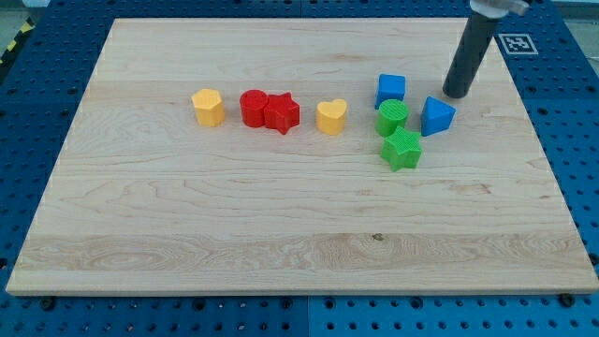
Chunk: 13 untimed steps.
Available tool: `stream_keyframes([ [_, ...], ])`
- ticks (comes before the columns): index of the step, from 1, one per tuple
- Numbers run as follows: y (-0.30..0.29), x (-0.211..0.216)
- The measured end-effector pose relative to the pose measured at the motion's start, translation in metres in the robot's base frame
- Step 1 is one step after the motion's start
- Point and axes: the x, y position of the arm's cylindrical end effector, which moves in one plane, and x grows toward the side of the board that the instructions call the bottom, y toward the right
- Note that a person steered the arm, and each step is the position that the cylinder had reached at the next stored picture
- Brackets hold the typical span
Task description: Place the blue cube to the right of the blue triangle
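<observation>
The blue cube sits on the wooden board right of centre, near the view's top. The blue triangle lies to its right and a little lower. My tip rests on the board just above and right of the blue triangle, apart from it, and well to the right of the blue cube. The dark rod rises from there to the view's top edge.
A green round block sits just below the blue cube, with a green star under it. To the left stand a yellow heart, a red star, a red cylinder and a yellow hexagon.
</observation>
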Motion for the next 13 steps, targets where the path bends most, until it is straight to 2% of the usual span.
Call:
stream_keyframes([
  [1, -0.028, -0.019],
  [3, -0.129, -0.018],
  [4, -0.130, 0.004],
  [10, -0.118, 0.011],
  [13, -0.118, 0.030],
])
